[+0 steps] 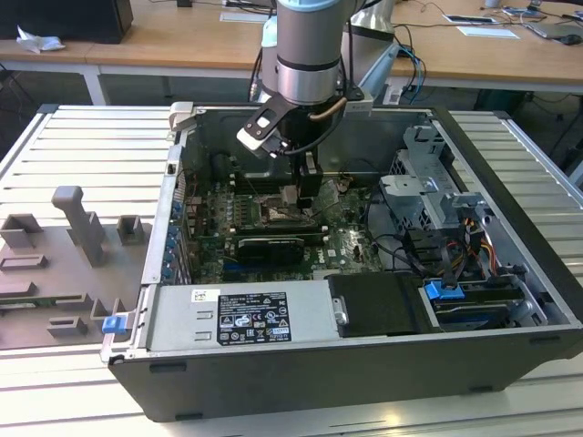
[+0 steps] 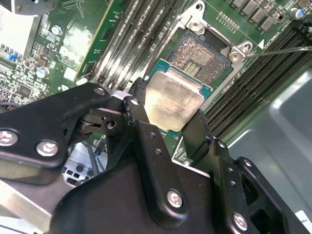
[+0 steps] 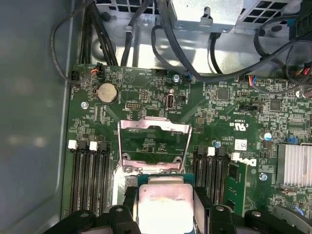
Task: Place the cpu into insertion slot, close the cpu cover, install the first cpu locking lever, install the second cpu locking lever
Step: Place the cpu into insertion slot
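My gripper [image 2: 170,106] is shut on the cpu [image 2: 176,95], a pale silver square chip pinched by two opposite edges between the black fingers [image 2: 139,105]. The chip hangs tilted over one corner of the insertion slot [image 2: 207,51], whose pale contact field lies bare inside a metal frame. In the first wrist view the cpu [image 3: 163,204] sits between the fingers, and the cpu cover [image 3: 155,127] stands raised open just beyond it. A thin metal lever [image 2: 282,49] sticks out beside the slot. In the exterior view the gripper [image 1: 302,196] reaches down to the motherboard's middle.
Long black memory slots [image 2: 131,39] flank the socket on both sides. Black cables [image 3: 122,34] hang along the case wall. The open computer case [image 1: 510,228] holds a drive cage [image 1: 428,191] and a power supply [image 1: 241,319]. A grey fixture plate [image 1: 64,264] lies at the exterior view's left.
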